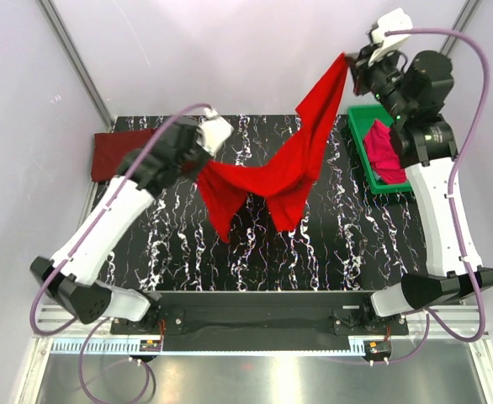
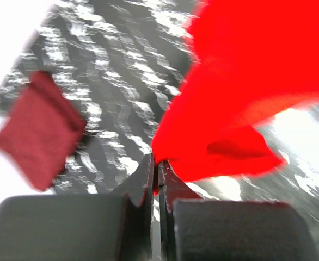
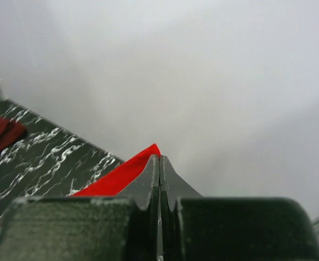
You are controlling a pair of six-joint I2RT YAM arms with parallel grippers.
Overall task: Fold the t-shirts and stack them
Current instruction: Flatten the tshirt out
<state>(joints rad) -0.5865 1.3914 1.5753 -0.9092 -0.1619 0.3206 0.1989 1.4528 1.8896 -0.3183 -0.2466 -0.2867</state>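
Bright red t-shirt (image 1: 288, 168) up in the air at the centre of the overhead view, strung from about 9 o'clock to 1 o'clock and sagging in a soft V between. Pinched at the low end by the left gripper (image 1: 204, 162), fingers (image 2: 173, 187) pressed together to a hairline slit with a nip of red cloth caught in it. Clamped at the high corner by the right gripper (image 1: 353, 74), fingertips (image 3: 146, 182) likewise closed flat on a thin red point of fabric. Limp, smooth cloth drooping in loose folds, two lower flaps hanging over the black, white-veined table (image 1: 339, 252); cannot tell whether touching it. At 10 o'clock, by the table's far left corner, a dark maroon t-shirt (image 1: 119, 153) folded into a flat rectangle, well apart from the red one. At 2 o'clock, a magenta-pink t-shirt (image 1: 387, 151) bunched in a green plastic tray (image 1: 360, 126), just beside the right arm. Open stretch of marbled surface at 6 o'clock, between the hanging cloth and the arm bases. Pale walls close in at 3, 9 and 12 o'clock.
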